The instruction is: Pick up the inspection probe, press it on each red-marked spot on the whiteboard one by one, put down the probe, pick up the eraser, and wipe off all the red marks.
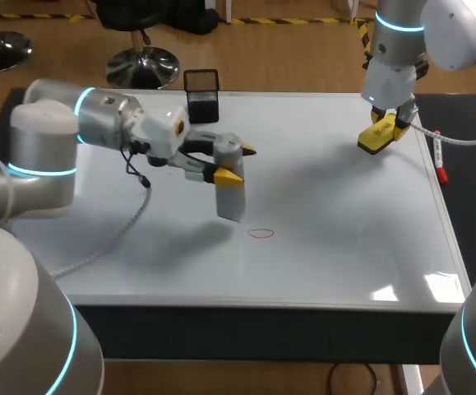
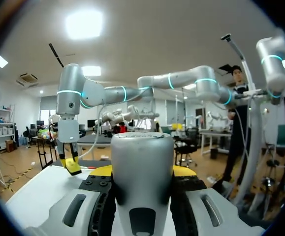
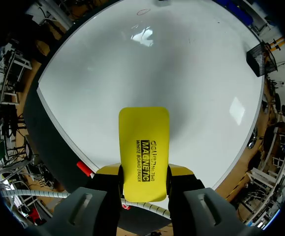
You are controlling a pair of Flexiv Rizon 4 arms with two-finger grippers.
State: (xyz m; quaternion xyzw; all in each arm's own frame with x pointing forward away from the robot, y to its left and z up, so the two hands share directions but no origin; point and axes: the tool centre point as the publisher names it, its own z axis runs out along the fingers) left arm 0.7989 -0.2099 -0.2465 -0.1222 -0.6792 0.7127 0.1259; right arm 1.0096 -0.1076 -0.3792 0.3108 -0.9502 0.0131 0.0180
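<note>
Head view, left gripper (image 1: 236, 163): clamped on the probe (image 1: 230, 197), a pale grey cylinder hanging roughly upright with its lower end toward the whiteboard (image 1: 336, 239). Whether that end touches the board cannot be told.
Head view, red mark (image 1: 261, 233): one small red loop on the board, just beside the probe's lower end, nearer the front edge and slightly to the right.
Head view, right gripper (image 1: 383, 125): closed on the yellow eraser (image 1: 375, 138) near the far right corner, well apart from the mark. The left arm is plainly the nearer one.
Left wrist view, probe (image 2: 142, 157): a smooth grey barrel with a flat, rounded end, gripped from both sides by the yellow-tipped fingers.
Right wrist view, eraser (image 3: 143, 142): a yellow block with rounded corners, its long axis running out along the fingers, pinched at its near end.
Right wrist view, red mark (image 3: 143, 11): far ahead across the board.
Likely next: a short shift of the probe forward and right onto the mark.
</note>
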